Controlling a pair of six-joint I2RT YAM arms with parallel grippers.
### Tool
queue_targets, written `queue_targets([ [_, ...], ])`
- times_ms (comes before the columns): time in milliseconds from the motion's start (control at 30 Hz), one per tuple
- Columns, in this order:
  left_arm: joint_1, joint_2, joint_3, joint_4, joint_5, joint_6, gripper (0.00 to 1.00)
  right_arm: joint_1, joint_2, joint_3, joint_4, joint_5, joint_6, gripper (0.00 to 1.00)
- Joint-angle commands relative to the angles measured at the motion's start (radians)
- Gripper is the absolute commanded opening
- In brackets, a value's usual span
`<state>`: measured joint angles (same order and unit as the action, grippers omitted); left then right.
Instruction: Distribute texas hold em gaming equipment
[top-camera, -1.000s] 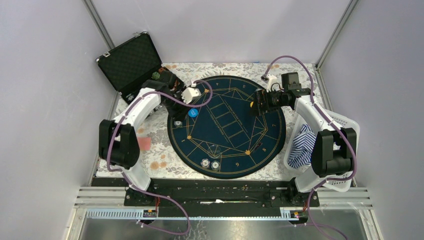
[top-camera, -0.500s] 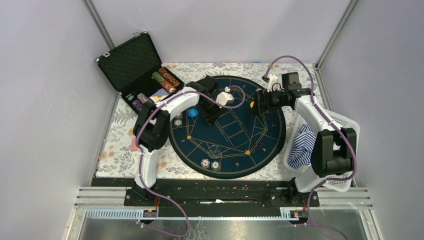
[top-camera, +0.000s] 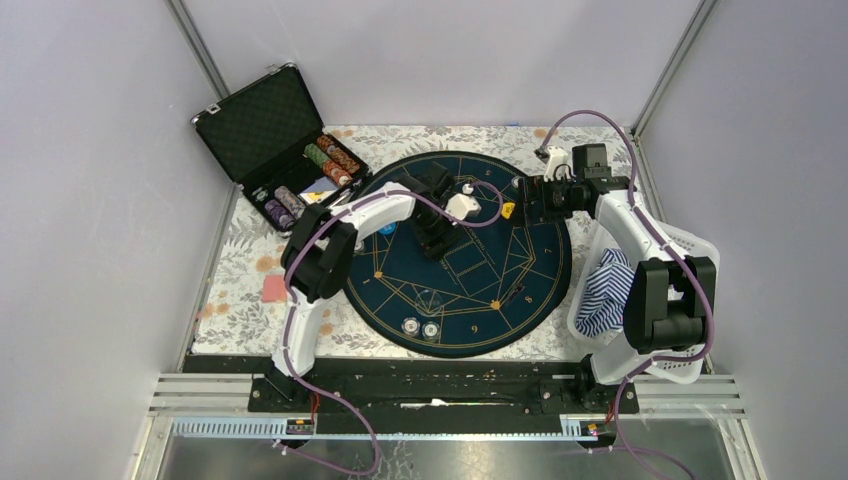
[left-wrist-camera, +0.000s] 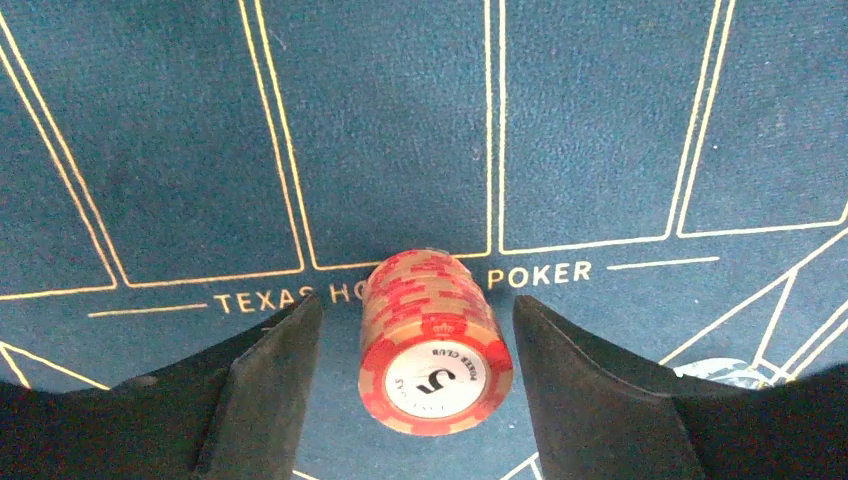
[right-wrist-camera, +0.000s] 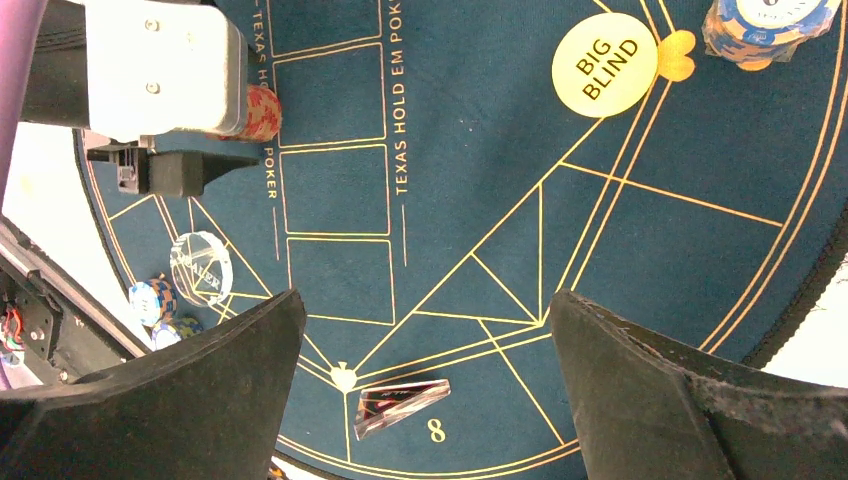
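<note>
Left wrist: red chip stack (left-wrist-camera: 435, 350) blocks the middle of the gold lettering on the mat (left-wrist-camera: 380, 120), clear disc (left-wrist-camera: 722, 372) only a sliver past one finger (left-wrist-camera: 600, 400); right wrist: blue chip stack (right-wrist-camera: 765, 25) cut by the top edge, red chip stack mostly behind the left arm's white housing (right-wrist-camera: 165, 65).

My left arm (top-camera: 335, 222) reaches from its base at the near edge of the surface (top-camera: 240, 280) up and inward toward the middle, elbow bent, wrist pitched down. The left hand (left-wrist-camera: 415, 320) points at the surface, fingers (left-wrist-camera: 265, 380) parted. My right arm (top-camera: 625, 225) folds along the right edge. The right hand (right-wrist-camera: 425, 300) sits near the far right corner, aimed inward, spread wide.
</note>
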<state>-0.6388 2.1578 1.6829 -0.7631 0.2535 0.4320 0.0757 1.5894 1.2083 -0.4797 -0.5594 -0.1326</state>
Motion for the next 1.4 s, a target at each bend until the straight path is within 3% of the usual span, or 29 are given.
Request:
queue_targets([
  [0,0.002,-0.058,0.056,-0.006,0.01,-0.003,0.84,-0.002,-0.016,0.021,0.019,0.003,0.007,1.0],
  [167,0.003,-0.114,0.053,-0.03,0.008,-0.005,0.86,-0.003,-0.013,0.022,0.02,-0.005,0.007,1.0],
  [633,0.004,-0.138,0.035,-0.039,0.02,0.005,0.58,-0.004,-0.009,0.023,0.016,-0.014,0.005,1.0],
  [800,0.003,-0.126,0.038,-0.044,0.032,0.007,0.72,-0.004,-0.005,0.024,0.015,-0.017,0.004,1.0],
  [967,0.004,-0.097,0.04,-0.043,0.038,0.014,0.75,-0.003,-0.002,0.027,0.012,-0.022,0.005,1.0],
  [1233,0.004,-0.075,0.054,-0.044,0.043,0.022,0.55,-0.004,-0.002,0.03,0.01,-0.021,0.005,1.0],
  [1367,0.004,-0.075,0.055,-0.045,0.051,0.02,0.49,-0.004,-0.002,0.031,0.009,-0.022,0.004,1.0],
])
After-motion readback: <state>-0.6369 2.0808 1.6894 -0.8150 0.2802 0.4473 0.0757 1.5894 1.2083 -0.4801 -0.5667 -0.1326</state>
